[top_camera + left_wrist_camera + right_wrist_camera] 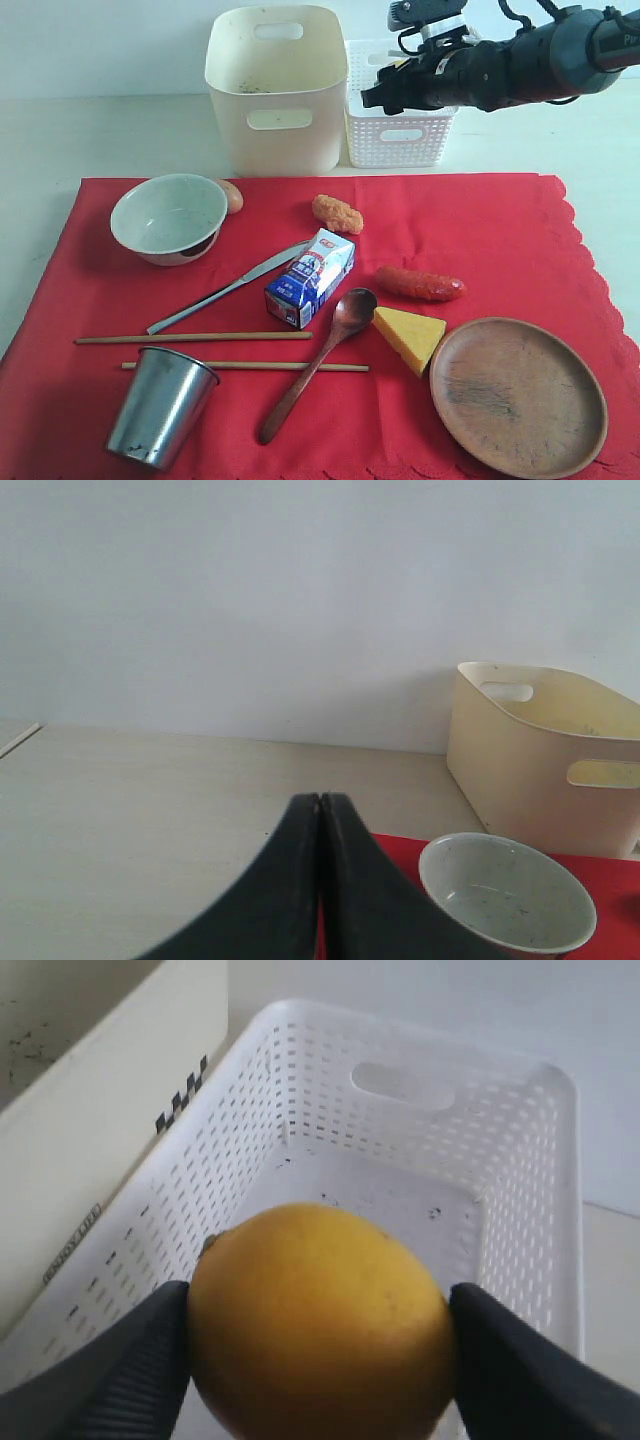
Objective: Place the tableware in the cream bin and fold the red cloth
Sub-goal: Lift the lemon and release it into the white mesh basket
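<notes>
Holding a lemon above the white lattice basket: right tool.

The scene is lit brightly and evenly. On the red cloth, only soft, short shadows are cast under the bowl. The close lemon is rendered slightly blurred.

- Your worktop: pale beige, faint wood grain, matte, runs back to the wall.
- Your wall: plain off-white, flat, meets the worktop in a straight line.
- In your left wrist view a thin line crosses the worktop's far corner; seam or edge, can't tell.
- Your light: soft, even, diffuse; shadows weak and short.
</notes>
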You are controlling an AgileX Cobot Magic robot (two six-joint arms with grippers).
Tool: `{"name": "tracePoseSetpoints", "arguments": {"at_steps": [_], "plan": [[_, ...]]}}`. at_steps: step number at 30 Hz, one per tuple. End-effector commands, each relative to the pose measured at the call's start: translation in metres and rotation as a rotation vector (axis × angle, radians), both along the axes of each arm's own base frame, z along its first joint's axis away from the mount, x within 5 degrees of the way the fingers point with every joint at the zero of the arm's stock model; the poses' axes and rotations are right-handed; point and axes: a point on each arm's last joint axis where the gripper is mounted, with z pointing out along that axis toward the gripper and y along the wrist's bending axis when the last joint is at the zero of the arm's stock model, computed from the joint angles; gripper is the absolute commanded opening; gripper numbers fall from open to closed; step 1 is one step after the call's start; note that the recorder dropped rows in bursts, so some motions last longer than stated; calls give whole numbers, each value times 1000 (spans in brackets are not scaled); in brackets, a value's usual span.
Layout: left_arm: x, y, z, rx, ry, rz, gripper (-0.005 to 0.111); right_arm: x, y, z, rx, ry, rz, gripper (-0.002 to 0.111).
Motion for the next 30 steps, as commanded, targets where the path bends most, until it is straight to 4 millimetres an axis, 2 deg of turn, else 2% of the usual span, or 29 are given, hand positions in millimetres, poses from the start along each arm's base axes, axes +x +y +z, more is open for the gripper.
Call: {"name": "tracePoseSetpoints", "arguments": {"at_steps": [1,13,21,26,30], "plan": [[0,0,0,-4,-6,0,3,3,-1,8,14,-38,-5,53],[0,0,0,-4,-6,0,3,3,-1,8,13,-37,-5,75],[0,0,0,-4,-6,0,3,3,-1,9,13,-36,-5,76],[0,0,0,-4,-6,0,3,-4,-2,29,1,12,-3,76],[0,0,0,-4,-6,0,3,-16,-6,60,-18,51,6,76]]}}
